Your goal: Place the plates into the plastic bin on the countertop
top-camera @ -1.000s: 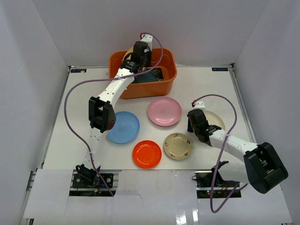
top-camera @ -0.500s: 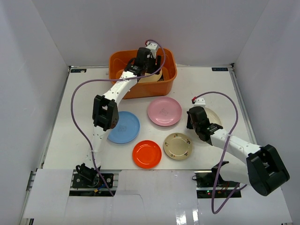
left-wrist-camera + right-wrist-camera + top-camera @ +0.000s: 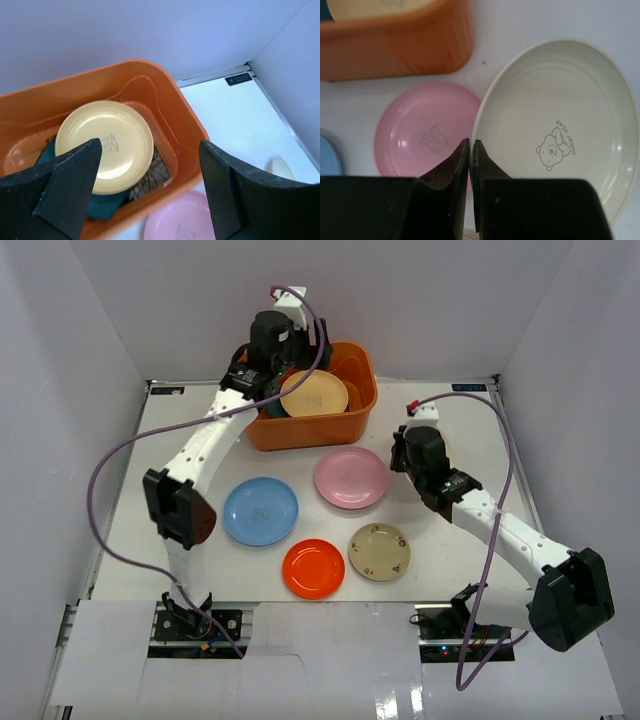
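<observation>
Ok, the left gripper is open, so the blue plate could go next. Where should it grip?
Probably the raised rim of the blue plate, at its left edge, the left gripper slanting down from that side. It lies flat on the countertop, so only the rim offers a hold, and the red plate crowds its near-right edge.

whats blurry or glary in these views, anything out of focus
Top external: sharp, evenly lit, faint glare along the bottom edge. Left wrist: the fingers are dark and soft, the yellow plate fairly sharp. Right wrist: fingers blurred, the cream plate print legible.
</observation>
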Controlling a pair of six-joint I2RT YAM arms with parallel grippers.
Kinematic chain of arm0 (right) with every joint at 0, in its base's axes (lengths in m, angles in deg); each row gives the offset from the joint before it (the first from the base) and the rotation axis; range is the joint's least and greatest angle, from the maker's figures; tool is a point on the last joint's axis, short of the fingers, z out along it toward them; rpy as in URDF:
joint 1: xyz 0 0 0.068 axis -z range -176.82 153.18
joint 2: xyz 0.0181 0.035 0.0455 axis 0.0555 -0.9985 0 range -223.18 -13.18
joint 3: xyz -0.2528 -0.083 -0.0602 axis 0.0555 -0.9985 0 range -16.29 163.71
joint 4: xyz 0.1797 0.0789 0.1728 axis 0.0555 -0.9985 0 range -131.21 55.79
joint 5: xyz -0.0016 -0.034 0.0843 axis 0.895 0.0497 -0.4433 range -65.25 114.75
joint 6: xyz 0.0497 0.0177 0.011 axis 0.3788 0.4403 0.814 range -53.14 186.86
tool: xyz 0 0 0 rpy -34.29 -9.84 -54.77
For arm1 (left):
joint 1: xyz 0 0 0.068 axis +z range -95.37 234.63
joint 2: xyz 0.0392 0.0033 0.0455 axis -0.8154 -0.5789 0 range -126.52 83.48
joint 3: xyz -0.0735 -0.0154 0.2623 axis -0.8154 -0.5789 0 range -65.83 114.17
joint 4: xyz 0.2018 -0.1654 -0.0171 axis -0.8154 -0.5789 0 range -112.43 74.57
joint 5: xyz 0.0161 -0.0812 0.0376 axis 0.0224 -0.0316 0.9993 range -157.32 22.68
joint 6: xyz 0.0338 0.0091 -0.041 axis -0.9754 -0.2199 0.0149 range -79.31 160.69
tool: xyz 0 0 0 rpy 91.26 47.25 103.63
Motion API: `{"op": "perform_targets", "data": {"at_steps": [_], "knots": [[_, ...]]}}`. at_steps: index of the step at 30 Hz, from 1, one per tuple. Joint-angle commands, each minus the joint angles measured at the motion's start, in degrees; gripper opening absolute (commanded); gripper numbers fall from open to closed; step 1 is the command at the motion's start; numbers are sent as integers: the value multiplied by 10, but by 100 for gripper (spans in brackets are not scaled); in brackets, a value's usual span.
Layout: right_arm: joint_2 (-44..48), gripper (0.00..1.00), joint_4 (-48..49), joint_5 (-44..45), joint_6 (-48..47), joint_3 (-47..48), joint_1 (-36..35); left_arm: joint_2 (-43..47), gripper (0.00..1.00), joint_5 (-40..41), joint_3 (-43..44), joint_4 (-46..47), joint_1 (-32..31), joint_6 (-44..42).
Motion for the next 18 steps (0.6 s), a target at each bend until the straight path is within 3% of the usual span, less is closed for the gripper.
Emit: {"op": "perform_targets", "data": {"at_steps": [1, 3, 5, 7, 8, 11, 15, 18], "knots": [[-32, 8, 20, 4, -55, 122, -4, 137, 89, 36, -98, 6, 0, 49], [-78, 8, 8, 7, -83, 196, -6, 228, 89, 63, -178, 5, 1, 69], [-105, 8, 9, -3, -125, 239, -9, 329, 89, 107, -323, 12, 4, 81], [-144, 8, 27, -51, -163, 296, -14, 395, 91, 138, -421, 10, 11, 91], [-159, 8, 25, -62, -209, 320, -18, 423, 91, 157, -503, -5, 15, 94], [-229, 8, 47, -85, -276, 399, -40, 516, 91, 206, -623, -58, 27, 119], [-305, 8, 87, -165, -332, 477, -54, 610, 91, 192, -715, -103, 61, 146], [-379, 8, 88, -182, -375, 562, -74, 610, 92, 147, -753, -140, 76, 165]]}}
